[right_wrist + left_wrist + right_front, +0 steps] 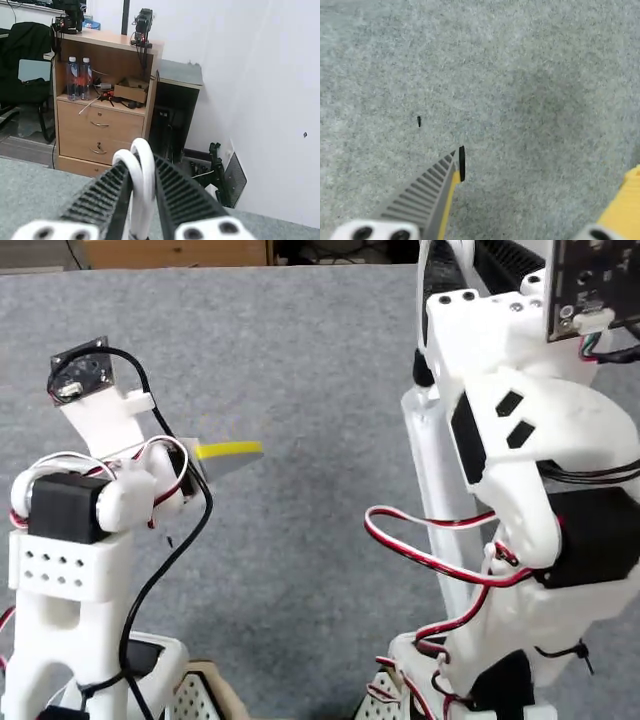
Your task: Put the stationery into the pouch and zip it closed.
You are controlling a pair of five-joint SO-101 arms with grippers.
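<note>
My left gripper (547,170) hangs open just above the grey felt table (520,75), with nothing between its ribbed grey finger (432,192) and its yellow finger (622,202). From above, its yellow tip (230,451) points toward the table's middle. My right arm (520,490) is raised high at the right. Its gripper (141,165) points out at the room, with both ribbed fingers (175,192) closed against a white loop (142,150). I see no pouch or stationery on the visible felt.
A tiny black speck (418,121) lies on the felt ahead of the left gripper. A wooden drawer cabinet (100,125) with bottles and a white wall (280,100) stand in the room beyond the table. The left arm's base (70,640) is at the near left.
</note>
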